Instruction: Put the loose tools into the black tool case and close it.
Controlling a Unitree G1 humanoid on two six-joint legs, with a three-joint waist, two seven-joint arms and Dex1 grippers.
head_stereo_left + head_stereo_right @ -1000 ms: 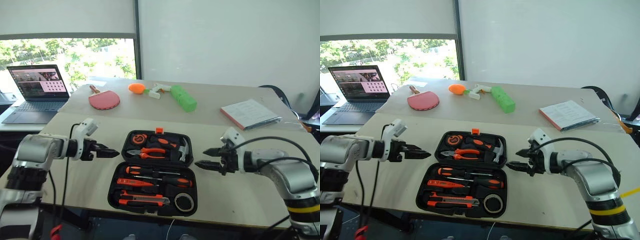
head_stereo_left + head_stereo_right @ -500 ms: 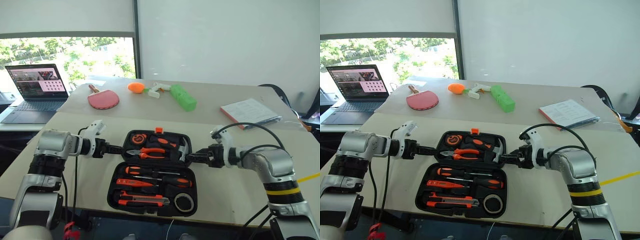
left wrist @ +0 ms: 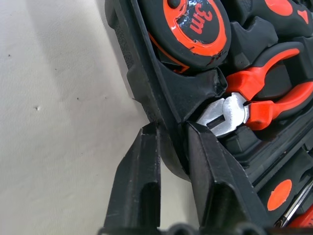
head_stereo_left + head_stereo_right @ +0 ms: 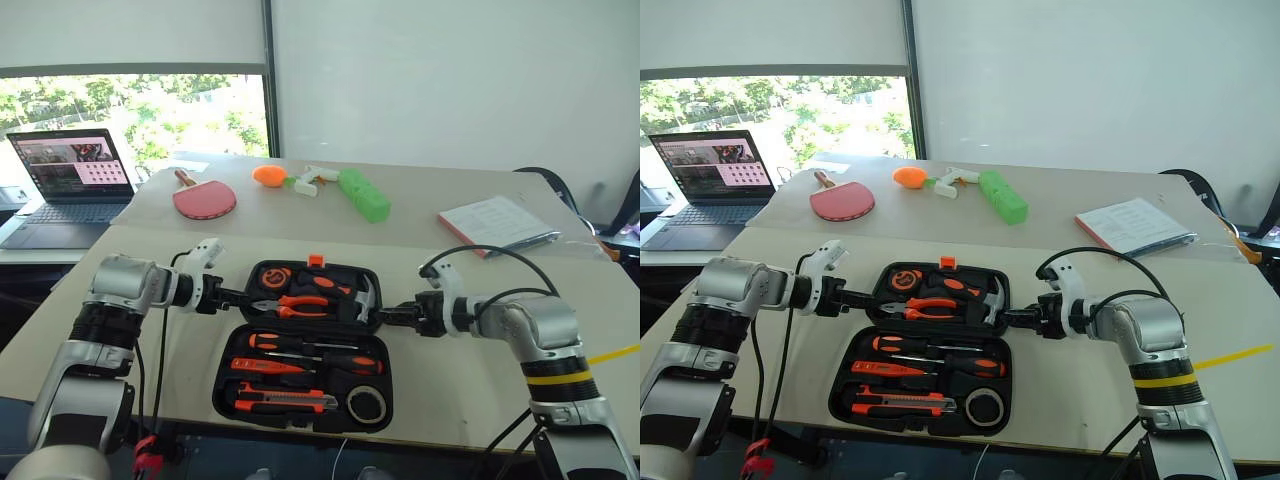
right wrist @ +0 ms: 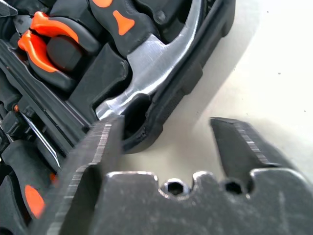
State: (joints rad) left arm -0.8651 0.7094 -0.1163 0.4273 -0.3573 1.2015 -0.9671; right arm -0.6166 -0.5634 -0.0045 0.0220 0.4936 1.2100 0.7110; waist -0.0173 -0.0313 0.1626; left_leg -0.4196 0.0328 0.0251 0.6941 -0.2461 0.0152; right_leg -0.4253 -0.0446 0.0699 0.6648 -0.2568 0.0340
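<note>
Grippers flank the open tool case [image 4: 305,345]: left gripper [image 3: 168,161] pinches its far rim, right gripper [image 5: 166,142] straddles it unclosed, apparently to fold it shut.

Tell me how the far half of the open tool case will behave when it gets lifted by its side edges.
The far half of the tool case will probably swing stiffly as one moulded shell. It holds a hammer, pliers and a tape measure, so it likely feels heavy. The left end effector pinches only a thin rim, so it may slip.
</note>
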